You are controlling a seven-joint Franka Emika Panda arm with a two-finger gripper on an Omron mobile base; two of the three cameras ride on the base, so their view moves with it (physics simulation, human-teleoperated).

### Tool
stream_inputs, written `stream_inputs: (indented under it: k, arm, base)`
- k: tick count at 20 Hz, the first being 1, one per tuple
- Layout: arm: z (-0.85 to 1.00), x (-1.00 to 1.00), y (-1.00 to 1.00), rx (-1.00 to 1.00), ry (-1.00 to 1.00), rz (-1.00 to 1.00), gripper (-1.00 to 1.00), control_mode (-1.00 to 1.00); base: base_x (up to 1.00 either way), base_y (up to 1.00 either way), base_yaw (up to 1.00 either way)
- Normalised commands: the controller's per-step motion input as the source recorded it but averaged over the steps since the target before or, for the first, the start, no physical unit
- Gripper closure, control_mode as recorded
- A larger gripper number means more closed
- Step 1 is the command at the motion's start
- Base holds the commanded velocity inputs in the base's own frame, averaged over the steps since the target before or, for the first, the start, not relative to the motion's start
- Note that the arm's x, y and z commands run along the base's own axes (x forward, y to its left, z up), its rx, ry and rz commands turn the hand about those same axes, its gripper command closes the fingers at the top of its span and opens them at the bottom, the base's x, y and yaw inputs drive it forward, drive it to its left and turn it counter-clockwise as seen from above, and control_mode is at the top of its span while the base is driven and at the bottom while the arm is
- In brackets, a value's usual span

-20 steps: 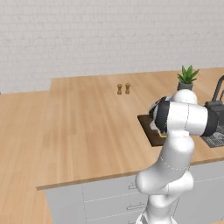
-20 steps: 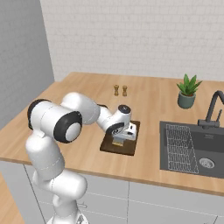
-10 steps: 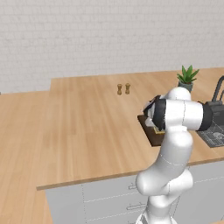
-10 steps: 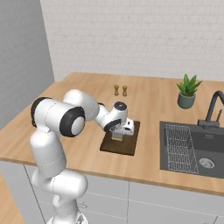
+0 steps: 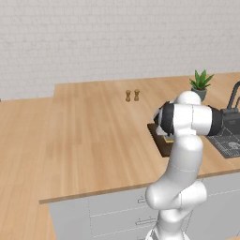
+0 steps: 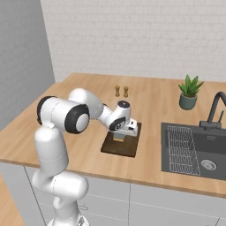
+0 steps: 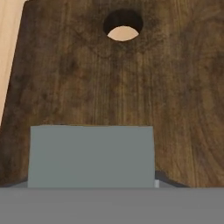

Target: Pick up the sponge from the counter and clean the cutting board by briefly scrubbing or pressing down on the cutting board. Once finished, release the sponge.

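Note:
The dark brown cutting board [image 6: 115,148] lies on the light-wood counter [image 6: 79,101], left of the sink. My gripper [image 6: 124,133] hangs low over the board's far half, shut on the sponge [image 6: 118,138], whose yellow layer shows under the white hand. In the hand view the sponge's grey-green top [image 7: 92,155] sits at the bottom, over the cutting board [image 7: 109,83], whose round hole is at the top. I cannot tell whether the sponge touches the wood. In the left base view my arm hides most of the cutting board [image 5: 159,142].
Two small shakers [image 6: 121,91] stand behind the board. A potted plant [image 6: 190,91] sits at the back right. The dark sink [image 6: 194,152] with a rack and black faucet [image 6: 216,108] lies right of the board. The counter's front edge runs close below the board.
My arm's elbow has swung and risen a little. The hand stays over the cutting board with the sponge, shifted only slightly.

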Motion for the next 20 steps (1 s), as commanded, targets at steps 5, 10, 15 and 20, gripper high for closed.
stream_inputs:
  k: [5,10,15,20]
  arm:
    - [-1.00,-0.20,0.02,-0.04,0.12,-0.06,1.00,-1.00]
    - [-1.00,-0.58,0.04,-0.07,0.04,-0.07,1.00,-1.00]
    - [-1.00,-0.87,-0.08,0.00,0.00,-0.09,1.00,-1.00]
    - [-1.00,-1.00,-0.21,0.00,0.11,-0.08,1.00,-1.00]
  base:
    - [0.00,0.00,0.00]
    - [0.00,0.00,0.00]
    - [0.00,0.00,0.00]
    - [0.00,0.00,0.00]
